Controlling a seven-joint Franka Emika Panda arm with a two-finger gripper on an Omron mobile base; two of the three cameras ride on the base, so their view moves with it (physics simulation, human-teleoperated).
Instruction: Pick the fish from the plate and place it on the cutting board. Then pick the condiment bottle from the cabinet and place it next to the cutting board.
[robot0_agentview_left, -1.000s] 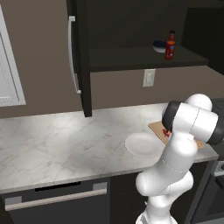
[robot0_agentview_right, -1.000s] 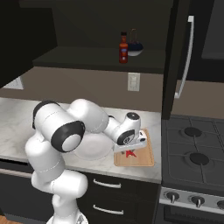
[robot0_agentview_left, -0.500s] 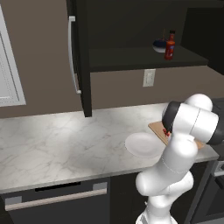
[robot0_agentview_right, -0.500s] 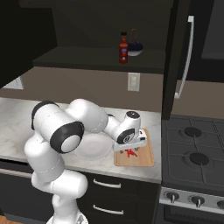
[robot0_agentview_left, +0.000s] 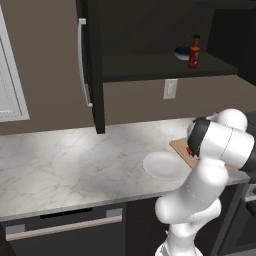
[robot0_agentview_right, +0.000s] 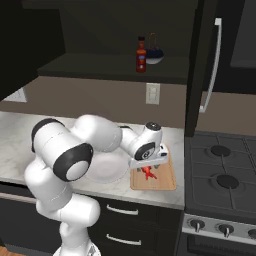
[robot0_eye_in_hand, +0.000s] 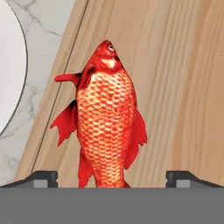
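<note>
The red-orange fish (robot0_eye_in_hand: 107, 118) lies flat on the tan cutting board (robot0_eye_in_hand: 175, 78), head pointing away from the hand. My gripper (robot0_eye_in_hand: 113, 178) hovers just above it, open, its fingertips (robot0_eye_in_hand: 43, 177) wide apart on either side of the tail and not touching it. From the right base view the fish (robot0_agentview_right: 148, 173) rests on the board (robot0_agentview_right: 162, 179) under the gripper (robot0_agentview_right: 149, 164), beside the bare white plate (robot0_agentview_right: 107, 169). The red condiment bottle (robot0_agentview_right: 141, 55) stands upright on the shelf of the dark cabinet (robot0_agentview_right: 100, 65). In the left base view my arm hides most of the board (robot0_agentview_left: 180, 147).
A dark blue bowl (robot0_agentview_right: 154, 54) sits right beside the bottle on the shelf. The cabinet door (robot0_agentview_left: 92, 65) with its silver handle hangs open at the left. A black stove (robot0_agentview_right: 222, 175) adjoins the board on the right. A wall outlet (robot0_agentview_right: 152, 93) sits under the shelf.
The jaws have spread from nearly shut to wide apart, letting go of the fish, which stays on the cutting board. The arm has hardly moved.
</note>
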